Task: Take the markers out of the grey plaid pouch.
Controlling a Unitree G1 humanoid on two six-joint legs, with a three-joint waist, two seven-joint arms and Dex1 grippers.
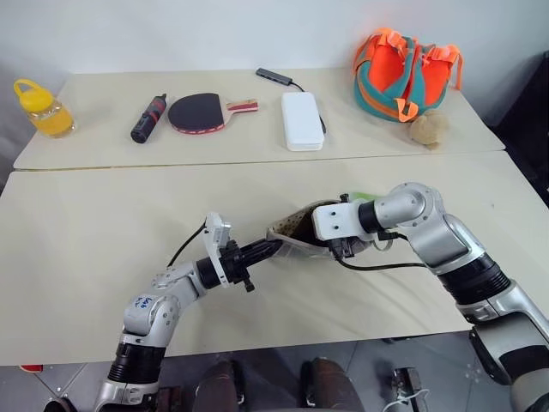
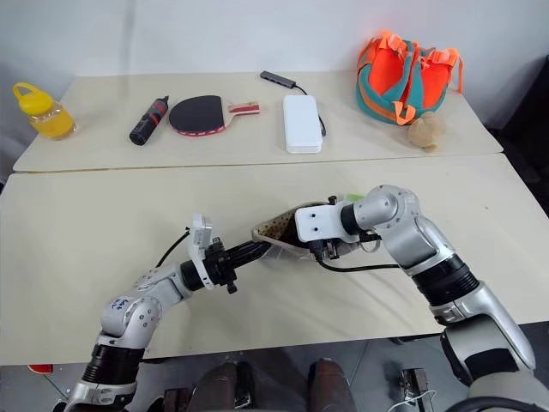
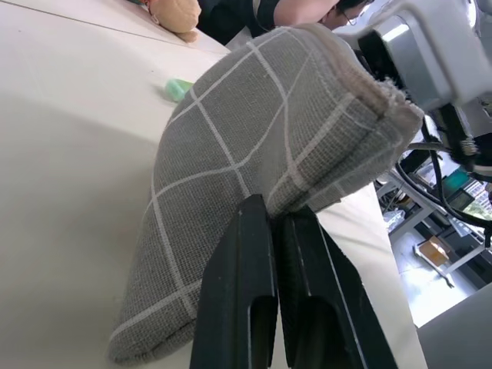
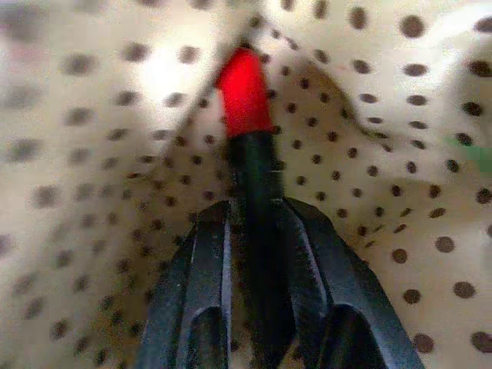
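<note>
The grey plaid pouch (image 1: 296,230) lies at the middle of the near table, its mouth lifted so the beige dotted lining (image 4: 369,115) shows. My left gripper (image 3: 274,215) is shut on the pouch's edge, holding it from the left. My right gripper (image 4: 254,211) reaches inside the pouch from the right. Its fingers (image 4: 204,254) press on both sides of a dark marker with a red end (image 4: 244,92). A pale mint green marker (image 3: 178,88) lies on the table just beyond the pouch, partly behind my right wrist.
On the far table stand a yellow bottle (image 1: 41,107), a black-and-red cylinder (image 1: 147,118), a table tennis paddle (image 1: 202,112), a white case (image 1: 302,120), an orange and teal bag (image 1: 403,73) and a tan plush ball (image 1: 427,129). A seam separates the two tables.
</note>
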